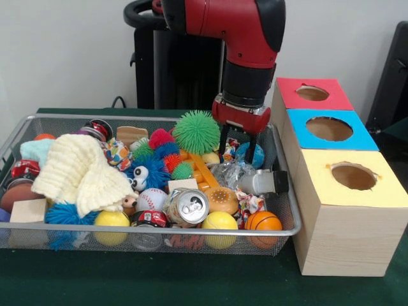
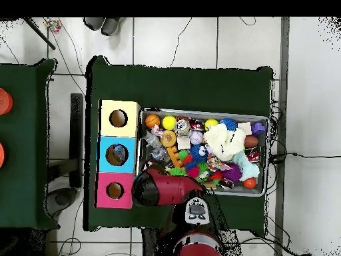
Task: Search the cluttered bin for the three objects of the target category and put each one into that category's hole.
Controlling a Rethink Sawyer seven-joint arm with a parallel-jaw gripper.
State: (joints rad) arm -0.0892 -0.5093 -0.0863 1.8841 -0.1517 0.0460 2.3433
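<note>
My gripper (image 1: 238, 148) hangs open at the far right corner of the wire bin (image 1: 159, 228), its two black fingers (image 1: 224, 141) dipping among the clutter. Between and behind the fingers lie a blue ball (image 1: 245, 155) and a clear crinkled wrapper (image 1: 231, 171); nothing is gripped. A green spiky ball (image 1: 196, 131) sits just left of the gripper. In the overhead view the red arm (image 2: 163, 189) covers the gripper. Beside the bin stand three wooden boxes with round holes in their tops: red (image 1: 338, 95), blue (image 1: 363, 137), yellow (image 1: 389, 188).
The bin holds several balls, among them a yellow ball (image 1: 220, 221), a mini basketball (image 1: 262, 221) and a baseball (image 1: 152, 199). There is also a soda can (image 1: 187, 206), a cream knit cloth (image 1: 80, 171), a blue fuzzy toy with eyes (image 1: 141, 174) and wooden blocks (image 1: 29, 211).
</note>
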